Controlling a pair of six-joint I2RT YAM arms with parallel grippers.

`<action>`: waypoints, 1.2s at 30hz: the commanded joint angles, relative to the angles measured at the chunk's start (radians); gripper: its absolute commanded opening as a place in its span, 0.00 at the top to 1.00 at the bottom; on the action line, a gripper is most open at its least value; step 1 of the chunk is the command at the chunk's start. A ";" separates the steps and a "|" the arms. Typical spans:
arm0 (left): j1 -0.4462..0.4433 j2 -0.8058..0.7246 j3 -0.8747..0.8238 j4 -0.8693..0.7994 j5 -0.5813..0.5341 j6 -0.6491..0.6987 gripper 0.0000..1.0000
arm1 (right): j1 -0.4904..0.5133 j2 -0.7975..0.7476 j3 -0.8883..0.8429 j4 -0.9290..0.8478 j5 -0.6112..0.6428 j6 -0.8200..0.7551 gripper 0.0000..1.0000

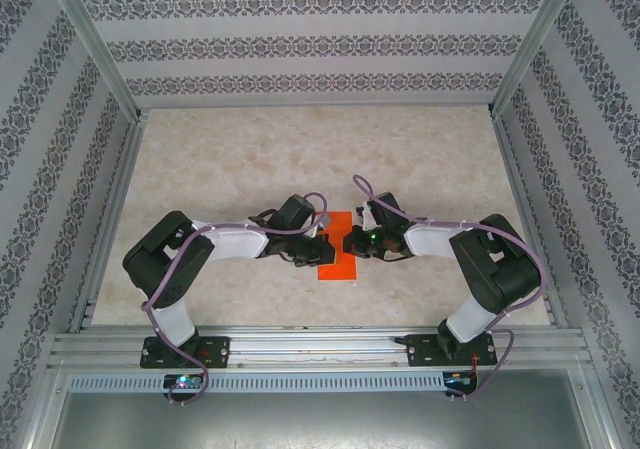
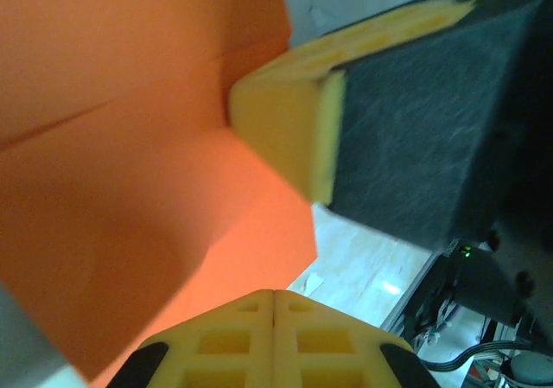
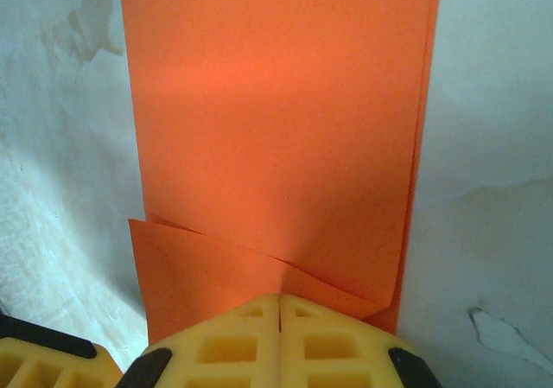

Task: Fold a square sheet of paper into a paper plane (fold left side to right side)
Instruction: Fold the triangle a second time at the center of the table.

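The square sheet of paper [image 1: 337, 267] is bright orange-red and lies flat on the table between my two arms. In the right wrist view the paper [image 3: 276, 129] is a tall folded strip with a slanted flap across its near end. My right gripper [image 3: 279, 298] is shut, its tips resting on that flap. My left gripper [image 2: 274, 295] is also shut, tips at the paper's [image 2: 130, 189] edge. Close above it a yellow finger [image 2: 281, 120] of the right gripper touches the sheet. From above, the left gripper [image 1: 323, 242] and right gripper [image 1: 350, 241] face each other over the paper.
The pale marbled table [image 1: 250, 159] is walled on three sides by patterned panels [image 1: 300, 44]. An aluminium rail [image 1: 320, 349] carrying both arm bases runs along the near edge. Small white scuffs [image 3: 510, 336] mark the tabletop beside the paper.
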 commanded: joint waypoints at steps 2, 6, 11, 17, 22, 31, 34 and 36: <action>-0.008 0.055 0.044 -0.057 0.010 0.051 0.94 | -0.003 0.024 -0.033 -0.067 0.037 -0.005 1.00; -0.008 0.083 0.071 -0.063 0.009 0.067 0.94 | -0.003 0.029 -0.034 -0.066 0.037 -0.004 1.00; -0.005 0.101 0.073 -0.076 -0.016 0.079 0.95 | -0.003 0.034 -0.037 -0.072 0.041 -0.007 1.00; -0.005 0.105 0.053 -0.095 -0.025 0.098 0.95 | -0.004 0.050 -0.024 -0.114 0.069 -0.025 1.00; -0.007 0.100 0.042 -0.127 -0.022 0.139 0.94 | -0.005 0.068 -0.013 -0.137 0.084 -0.036 1.00; -0.007 0.075 0.046 -0.275 -0.054 0.272 0.94 | -0.024 0.088 -0.002 -0.168 0.098 -0.060 1.00; -0.007 0.065 0.035 -0.302 -0.056 0.299 0.94 | -0.033 0.097 -0.002 -0.170 0.096 -0.066 1.00; -0.007 0.058 0.028 -0.314 -0.056 0.312 0.94 | -0.037 0.101 -0.002 -0.169 0.096 -0.070 1.00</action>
